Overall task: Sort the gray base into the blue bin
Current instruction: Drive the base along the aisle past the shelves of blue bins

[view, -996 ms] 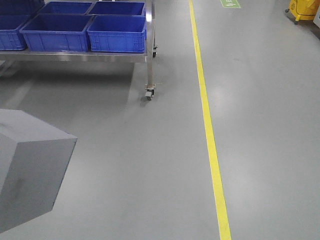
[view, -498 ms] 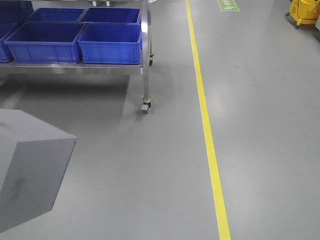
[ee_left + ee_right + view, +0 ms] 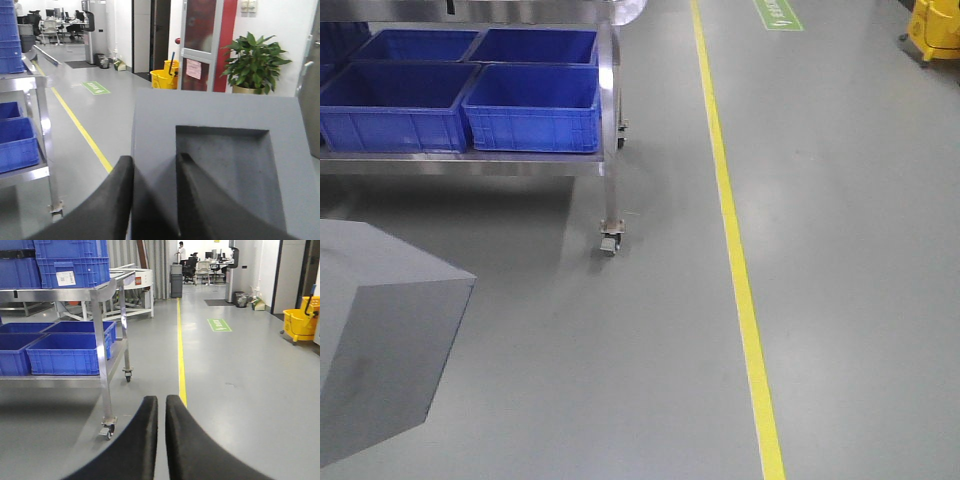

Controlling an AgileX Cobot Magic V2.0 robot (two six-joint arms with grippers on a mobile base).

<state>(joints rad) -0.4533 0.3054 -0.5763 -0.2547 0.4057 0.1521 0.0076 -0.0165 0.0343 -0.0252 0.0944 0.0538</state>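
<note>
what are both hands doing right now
Left hand: closed on the gray block, pinching one wall of its recess.
Right hand: closed, holding nothing.

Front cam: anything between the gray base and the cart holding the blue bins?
No. The front view shows only bare gray floor between the gray base and the cart carrying the blue bins.

Bright, even overhead indoor light fills all three views. The glossy floor [image 3: 840, 200] carries soft pale reflections, and a broad, soft shadow lies under the trolley [image 3: 608, 120]. The gray base [image 3: 380, 340] has a lit top and a darker side, and its recess is shaded in the left wrist view. The left fingers [image 3: 112, 200] and right fingers [image 3: 142, 440] are dark and blurred, while the backgrounds are fairly sharp.
</note>
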